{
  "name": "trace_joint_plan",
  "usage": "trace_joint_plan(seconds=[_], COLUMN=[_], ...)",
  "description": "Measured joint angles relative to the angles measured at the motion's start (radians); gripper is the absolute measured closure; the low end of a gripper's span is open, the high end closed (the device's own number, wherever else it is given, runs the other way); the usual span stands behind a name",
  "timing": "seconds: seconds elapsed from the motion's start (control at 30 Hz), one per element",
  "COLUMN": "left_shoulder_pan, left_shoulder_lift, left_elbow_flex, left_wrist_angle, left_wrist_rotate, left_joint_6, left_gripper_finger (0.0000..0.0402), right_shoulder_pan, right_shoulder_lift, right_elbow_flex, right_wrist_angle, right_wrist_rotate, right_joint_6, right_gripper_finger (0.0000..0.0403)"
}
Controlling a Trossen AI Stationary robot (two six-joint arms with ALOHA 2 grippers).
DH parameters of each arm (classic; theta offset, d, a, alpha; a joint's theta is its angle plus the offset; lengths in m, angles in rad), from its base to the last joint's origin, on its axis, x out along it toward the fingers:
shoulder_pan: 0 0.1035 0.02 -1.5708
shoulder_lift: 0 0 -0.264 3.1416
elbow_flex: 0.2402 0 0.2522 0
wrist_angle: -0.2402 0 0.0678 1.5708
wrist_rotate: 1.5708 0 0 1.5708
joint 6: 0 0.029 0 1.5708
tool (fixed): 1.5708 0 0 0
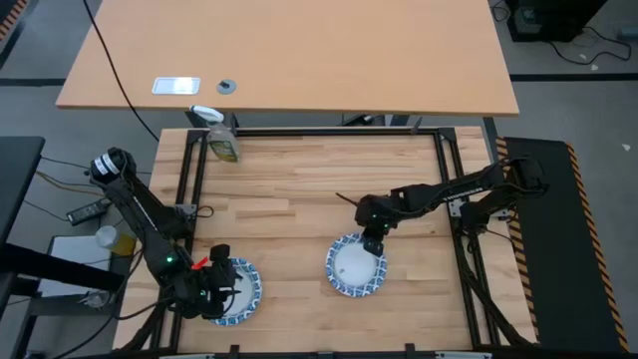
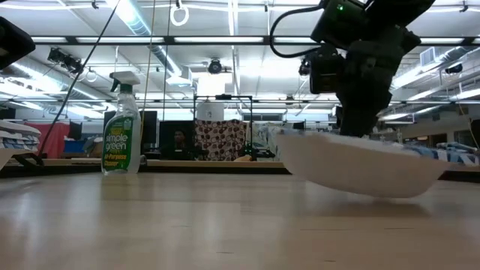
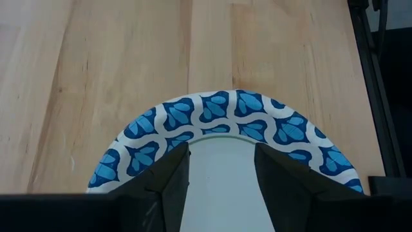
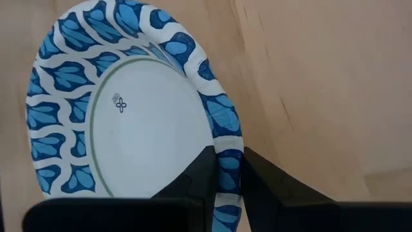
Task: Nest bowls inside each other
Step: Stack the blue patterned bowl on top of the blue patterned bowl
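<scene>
my right gripper (image 4: 226, 169) is pinched on one bowl (image 1: 356, 266)'s rim; the other bowl (image 1: 237, 290) sits off toward my left gripper (image 3: 222, 174), fingers apart over it.

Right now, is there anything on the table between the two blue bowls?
No. In the high view, only bare wood lies between the left bowl and the right bowl. The spray bottle stands far off.
</scene>
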Motion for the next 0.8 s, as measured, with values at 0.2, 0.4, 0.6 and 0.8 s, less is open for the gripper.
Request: trace_joint_plan(seconds=[0.2,0.4,0.6,0.8], left_shoulder_pan=[0.000,0.000,-0.010,-0.076], left_shoulder_lift=[0.000,0.000,-0.030,-0.164], left_elbow_flex=[0.000,0.000,0.007,0.014], left_wrist_angle=[0.000,0.000,0.030,-0.122], left_wrist_rotate=[0.000,-0.001,-0.012,-0.176], left_joint_6=[-0.004,-0.003,0.075,0.103], left_gripper_finger=[0.0221,0.0221,0.0221,0.0221], right_shoulder_pan=[0.000,0.000,0.000,0.018], right_shoulder_lift=[0.000,0.000,0.000,0.056], right_elbow_flex=[0.000,0.000,0.000,0.105], right_wrist_angle=[0.010,0.077,0.229,0.249], right_wrist_rotate=[-0.012,-0.048,-0.059,-0.068], right_joint_6=[0.004,0.036,0.116,0.157], right_gripper_finger=[0.0329,0.0329,0.0329,0.0329])
